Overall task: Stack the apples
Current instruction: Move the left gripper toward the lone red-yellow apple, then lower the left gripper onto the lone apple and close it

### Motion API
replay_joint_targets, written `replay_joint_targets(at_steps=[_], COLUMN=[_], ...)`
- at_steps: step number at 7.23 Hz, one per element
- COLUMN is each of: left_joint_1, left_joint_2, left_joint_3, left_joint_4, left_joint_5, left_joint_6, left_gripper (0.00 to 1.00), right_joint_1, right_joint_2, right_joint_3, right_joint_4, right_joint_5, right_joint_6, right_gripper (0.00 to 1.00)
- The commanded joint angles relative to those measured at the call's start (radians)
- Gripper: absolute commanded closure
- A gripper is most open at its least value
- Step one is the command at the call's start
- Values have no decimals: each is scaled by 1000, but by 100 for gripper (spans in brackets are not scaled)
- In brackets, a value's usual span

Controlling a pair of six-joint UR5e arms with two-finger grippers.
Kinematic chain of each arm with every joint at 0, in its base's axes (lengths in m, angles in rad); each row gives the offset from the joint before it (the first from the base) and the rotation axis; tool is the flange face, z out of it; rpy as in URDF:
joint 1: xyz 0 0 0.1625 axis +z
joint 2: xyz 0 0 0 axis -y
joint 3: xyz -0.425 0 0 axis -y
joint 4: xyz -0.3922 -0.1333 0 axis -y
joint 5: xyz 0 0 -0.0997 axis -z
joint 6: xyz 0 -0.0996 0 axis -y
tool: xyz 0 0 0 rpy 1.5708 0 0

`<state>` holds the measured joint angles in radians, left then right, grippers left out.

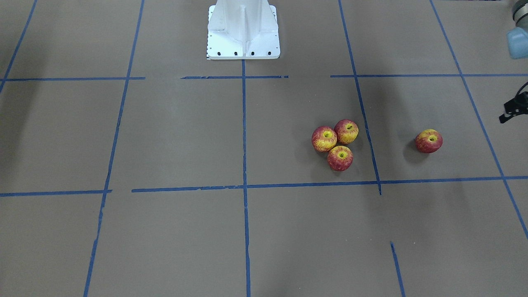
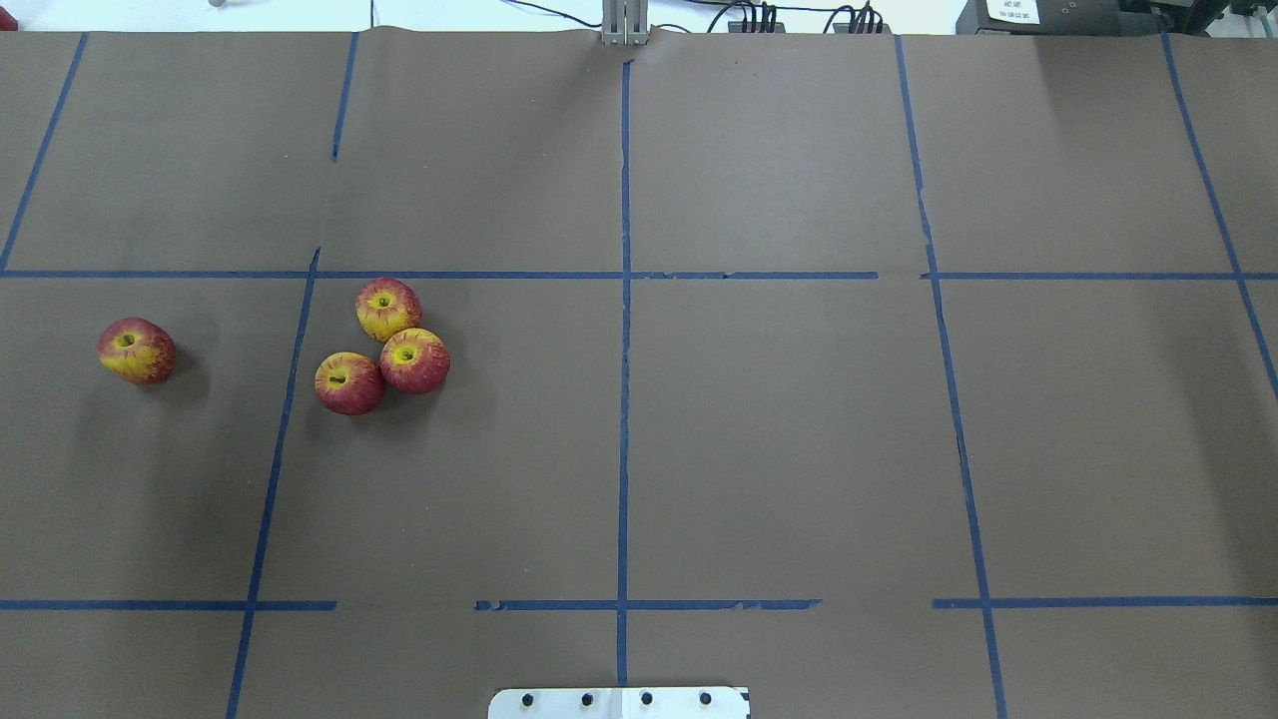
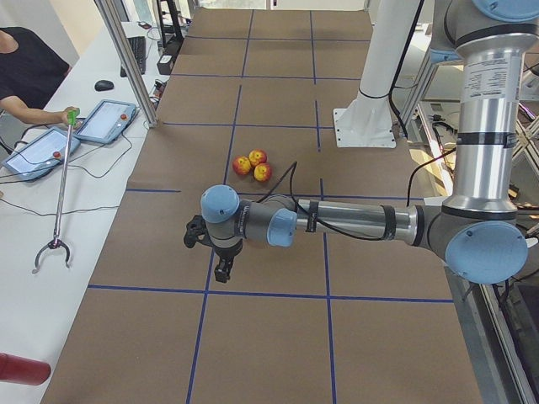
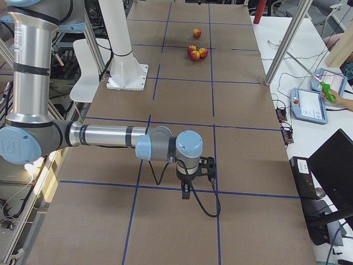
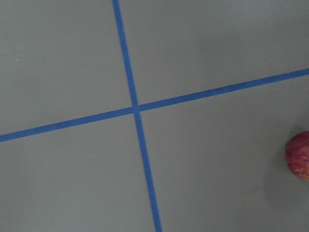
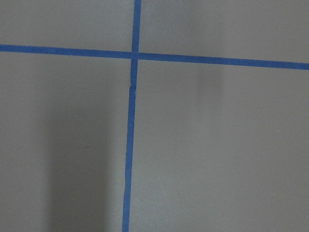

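Observation:
Three apples, red with yellow streaks, touch in a cluster on the brown table; the cluster also shows in the left side view and the right side view. A fourth apple lies alone, further towards the robot's left. Its edge shows in the left wrist view. My left gripper hangs over the table near that lone apple, and I cannot tell if it is open. My right gripper hangs over the table's far right end, apart from the apples, state unclear.
The robot's white base stands at the middle of the table's robot side. Blue tape lines divide the brown surface into squares. An operator with a grabber stick sits beside the table at a side desk with tablets.

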<state>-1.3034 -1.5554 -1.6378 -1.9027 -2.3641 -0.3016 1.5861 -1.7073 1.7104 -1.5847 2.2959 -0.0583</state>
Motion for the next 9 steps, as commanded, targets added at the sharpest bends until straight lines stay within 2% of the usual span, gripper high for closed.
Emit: replay_joint_targets(at_steps=[1,2,4,9], left_joint_1=[183,275,294,337], left_joint_2=[-5,-15,-23,-43], left_joint_3=[-8,-8,-8,44], left_joint_4=[-165,-170,-214,-216], left_joint_5=[91,159,169,174], left_joint_6=[-325,-379,-419,-412], left_gripper=[0,0,0,0], right_joint_1=[0,0,0,0], right_joint_2=[0,0,0,0], right_joint_3=[2,2,2,0], right_joint_4=[0,0,-1,0], right_joint_5=[1,-1,-1,-1], right_joint_6=[0,0,0,0], right_gripper=[0,0,0,0])
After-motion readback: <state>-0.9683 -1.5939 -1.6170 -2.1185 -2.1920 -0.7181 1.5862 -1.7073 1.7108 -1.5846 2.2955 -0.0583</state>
